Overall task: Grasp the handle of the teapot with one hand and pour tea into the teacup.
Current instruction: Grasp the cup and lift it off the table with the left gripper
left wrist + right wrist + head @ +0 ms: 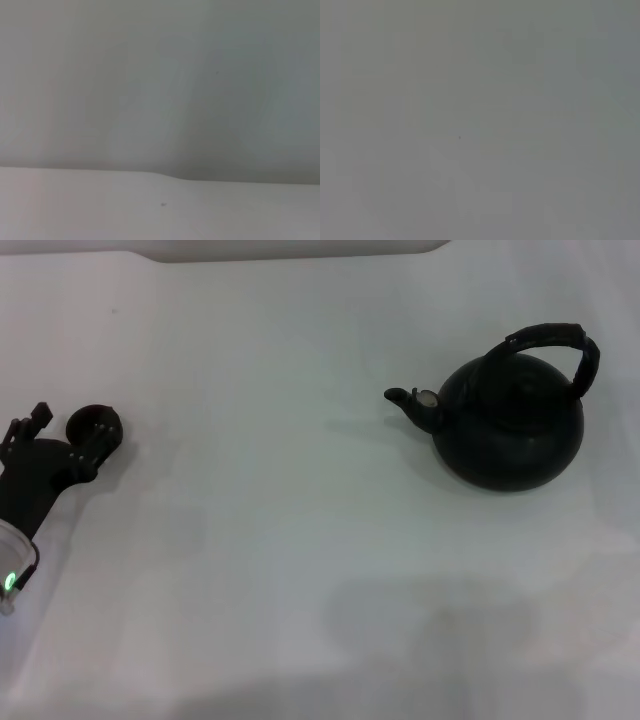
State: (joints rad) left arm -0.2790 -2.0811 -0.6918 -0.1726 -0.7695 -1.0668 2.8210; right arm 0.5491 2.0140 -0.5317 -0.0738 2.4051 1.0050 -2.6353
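Observation:
The matte-black teapot (510, 430) stands on the white table at the right in the head view, with its short spout (408, 400) pointing left. Its arched black handle (555, 340) rises over the top, and nothing holds it. The tiny dark teacup (97, 422) sits at the far left. My left gripper (62, 432) is low beside the cup, open, with one finger (85, 452) touching or nearly touching the cup. My right gripper is out of view. Both wrist views show only bare pale surface.
The white table (300, 540) stretches between the cup and the teapot. Its far edge (300, 252) runs along the top of the head view. A table edge line also shows in the left wrist view (165, 175).

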